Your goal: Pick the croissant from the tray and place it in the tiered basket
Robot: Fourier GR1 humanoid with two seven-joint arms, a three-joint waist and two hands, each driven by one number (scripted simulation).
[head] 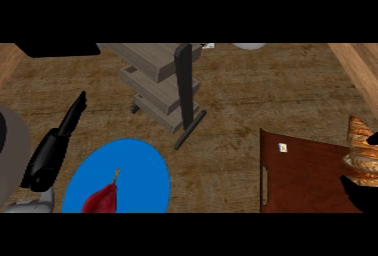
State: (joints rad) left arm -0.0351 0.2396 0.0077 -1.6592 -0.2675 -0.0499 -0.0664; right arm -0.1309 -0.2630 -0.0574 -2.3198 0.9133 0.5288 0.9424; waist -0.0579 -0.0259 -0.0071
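Observation:
The golden-brown croissant [361,150] shows at the far right edge, over the right side of the dark brown tray [295,175]. My right hand [362,196] is mostly cut off at the lower right; its dark fingers curl against the croissant's lower end. The tiered basket [155,75], with wooden shelves stepped along a black post, stands at the top centre, well left of the croissant. My left hand [57,142] rests at the left edge with fingers straight and pointing up, holding nothing.
A blue plate [140,165] with a red chilli pepper [103,199] lies at the lower left, between my left hand and the tray. A black object [59,49] sits at the top left and a white one [249,46] at the top edge.

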